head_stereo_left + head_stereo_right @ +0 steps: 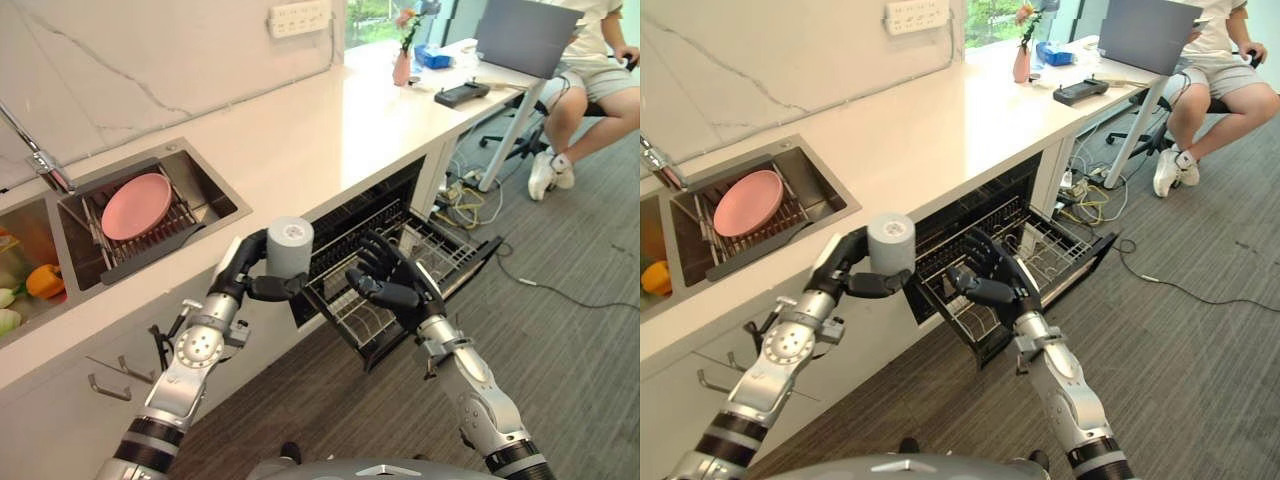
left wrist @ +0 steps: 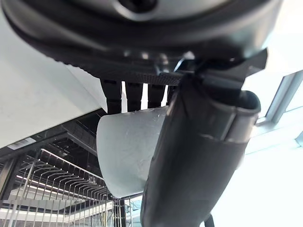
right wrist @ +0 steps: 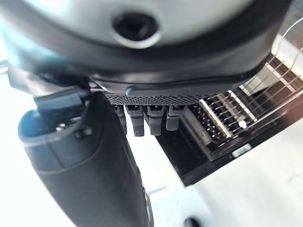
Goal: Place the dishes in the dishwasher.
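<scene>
Grey cup sitting upside down in the left hand, being held in the air just in front of the counter edge, above the near left corner of the pulled-out dishwasher rack. Closed base facing up. Left hand wrapping round the cup's side, fingers curling behind it and the thumb pressing across the front; in the left wrist view, the cup showing between the fingers and the thumb, with rack wires below.

Right hand hovering just beside the cup over the rack, palm turned toward it, fingers loosely spread and slightly bent, gripping nothing, not touching the cup. In the right wrist view, fingers pointing out straight with the rack beyond.

Rack standing out of the open dishwasher cavity under the white counter, looking bare of dishes as far as can be told.

Further left, pink plate leaning on a dark drying rack inside the sink; tap behind it. Orange and green vegetables lying in the next basin.

At the counter's far end, a small vase with flowers and a dark controller. Beyond, a person sitting at a desk with a laptop.
</scene>
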